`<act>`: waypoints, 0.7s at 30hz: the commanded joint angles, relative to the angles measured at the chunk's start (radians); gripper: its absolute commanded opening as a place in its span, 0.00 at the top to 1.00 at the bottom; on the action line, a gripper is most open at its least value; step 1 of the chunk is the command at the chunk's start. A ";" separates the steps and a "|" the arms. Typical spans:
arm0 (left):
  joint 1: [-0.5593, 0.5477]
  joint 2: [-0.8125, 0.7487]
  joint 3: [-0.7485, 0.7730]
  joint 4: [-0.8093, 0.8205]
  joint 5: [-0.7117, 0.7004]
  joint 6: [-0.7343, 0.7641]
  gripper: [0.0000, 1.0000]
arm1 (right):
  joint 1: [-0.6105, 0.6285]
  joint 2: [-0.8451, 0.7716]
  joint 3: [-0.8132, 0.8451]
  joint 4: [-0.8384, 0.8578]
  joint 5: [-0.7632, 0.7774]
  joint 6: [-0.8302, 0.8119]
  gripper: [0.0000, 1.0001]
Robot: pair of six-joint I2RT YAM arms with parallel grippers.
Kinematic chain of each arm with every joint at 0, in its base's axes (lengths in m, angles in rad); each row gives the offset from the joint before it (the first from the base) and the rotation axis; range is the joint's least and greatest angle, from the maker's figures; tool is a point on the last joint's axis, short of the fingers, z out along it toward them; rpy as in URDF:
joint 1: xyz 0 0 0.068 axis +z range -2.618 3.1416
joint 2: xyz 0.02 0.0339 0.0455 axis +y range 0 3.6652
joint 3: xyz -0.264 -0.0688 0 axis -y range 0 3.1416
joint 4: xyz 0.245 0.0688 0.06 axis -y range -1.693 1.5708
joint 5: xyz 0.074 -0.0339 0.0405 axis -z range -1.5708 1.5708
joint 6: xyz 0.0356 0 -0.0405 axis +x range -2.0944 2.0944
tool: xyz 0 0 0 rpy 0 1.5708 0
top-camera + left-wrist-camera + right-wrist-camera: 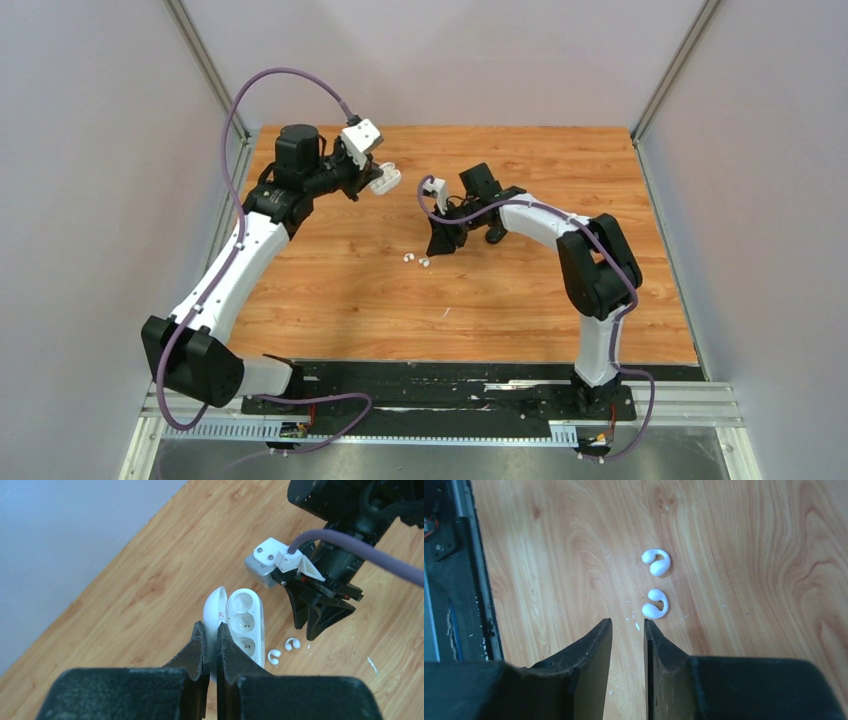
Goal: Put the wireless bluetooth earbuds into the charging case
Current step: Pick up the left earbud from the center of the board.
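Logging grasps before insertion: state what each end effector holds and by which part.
Left end effector pinches the open white charging case by the near end of its lid. Right end effector holds nothing.

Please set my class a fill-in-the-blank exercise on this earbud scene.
1. The left gripper grips the open charging case, whose colour is ____.
2. ____ white earbuds lie on the wooden table.
3. The right gripper holds ____.
Missing words: white; two; nothing.
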 commanded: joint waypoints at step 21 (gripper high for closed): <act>0.026 -0.163 -0.088 0.017 -0.012 0.010 1.00 | 0.020 0.195 0.180 0.069 0.038 0.059 0.58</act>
